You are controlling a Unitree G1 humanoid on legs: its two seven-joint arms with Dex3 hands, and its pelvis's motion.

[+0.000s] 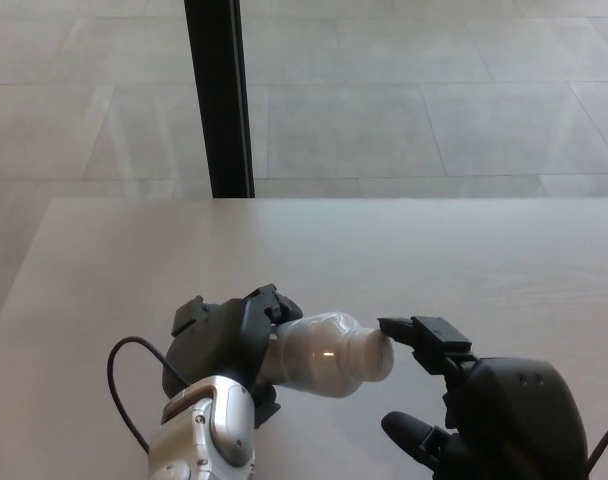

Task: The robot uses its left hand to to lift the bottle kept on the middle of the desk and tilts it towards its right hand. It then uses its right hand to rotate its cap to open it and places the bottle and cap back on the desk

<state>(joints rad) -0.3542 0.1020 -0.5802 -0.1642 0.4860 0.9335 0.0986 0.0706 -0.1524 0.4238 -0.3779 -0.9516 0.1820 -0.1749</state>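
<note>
The desk (464,250) is pale, broad and bare, its far edge well beyond the work, leaving open room on every side. The right hand (484,400) hangs with fingers spread, holding nothing, its upper fingertips (396,326) just beside the cap (376,355). The left hand (224,345) is wrapped around the bottle (319,355), holding it above the desk, tilted with its neck toward the right. The step in hand seems to be reaching for the cap; next the fingers must close around it and twist.
</note>
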